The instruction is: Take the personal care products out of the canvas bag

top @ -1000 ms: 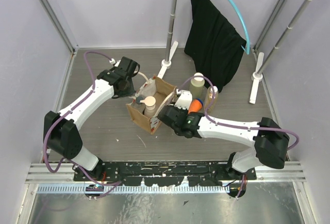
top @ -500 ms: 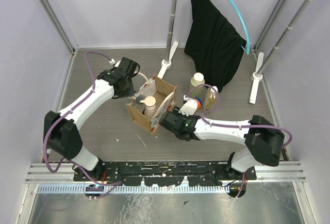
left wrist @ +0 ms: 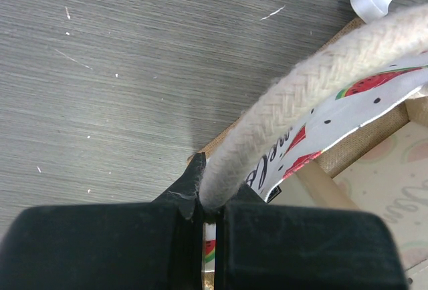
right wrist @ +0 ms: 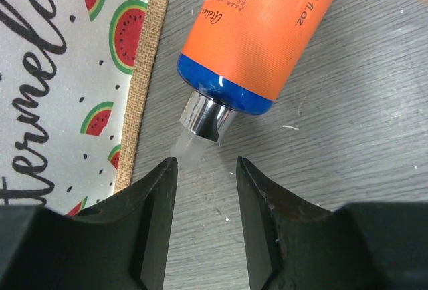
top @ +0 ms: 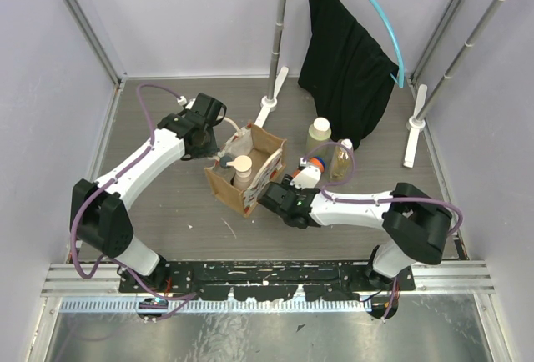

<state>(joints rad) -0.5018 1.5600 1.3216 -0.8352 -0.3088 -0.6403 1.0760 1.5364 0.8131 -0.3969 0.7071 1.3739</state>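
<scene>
Your left fingers are clamped on the rope handle, evidently steadying the canvas bag. Your right fingers stand apart; the orange bottle lies on the tabletop beside the bag, out of their grip.

The right fingers have released the orange bottle, now lying on the table beside the canvas bag.

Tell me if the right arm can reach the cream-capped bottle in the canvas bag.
Probably yes. The bag gapes upward with the cream-capped bottle exposed, and the jaws of the right arm stand open and empty beside its printed wall; they must only rise over it.
</scene>
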